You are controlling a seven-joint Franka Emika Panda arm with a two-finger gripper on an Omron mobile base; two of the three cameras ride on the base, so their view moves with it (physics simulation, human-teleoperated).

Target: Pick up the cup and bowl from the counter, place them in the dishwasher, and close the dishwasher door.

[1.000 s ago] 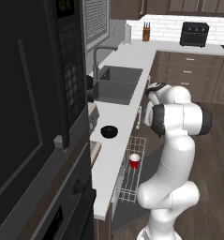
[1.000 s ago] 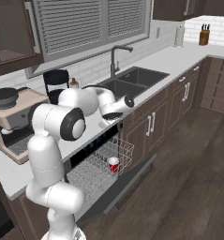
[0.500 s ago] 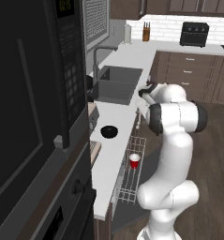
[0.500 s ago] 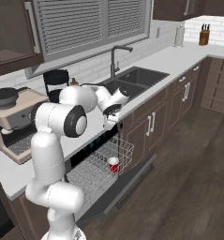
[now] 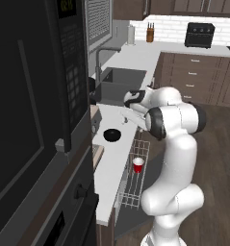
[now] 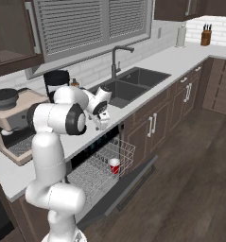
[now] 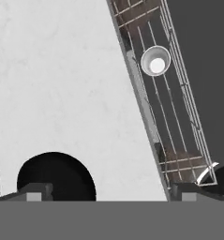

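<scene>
Red cup stands upright in the white rack of the open dishwasher. The black bowl rests on the counter. The gripper hangs above the counter, fingers apart, holding nothing.

Sink with faucet (knife block beyond)

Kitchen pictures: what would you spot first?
The big white robot arm bending over the counter. Next the red cup standing in the white rack of the open dishwasher, and the black bowl on the counter near the open gripper.
</scene>
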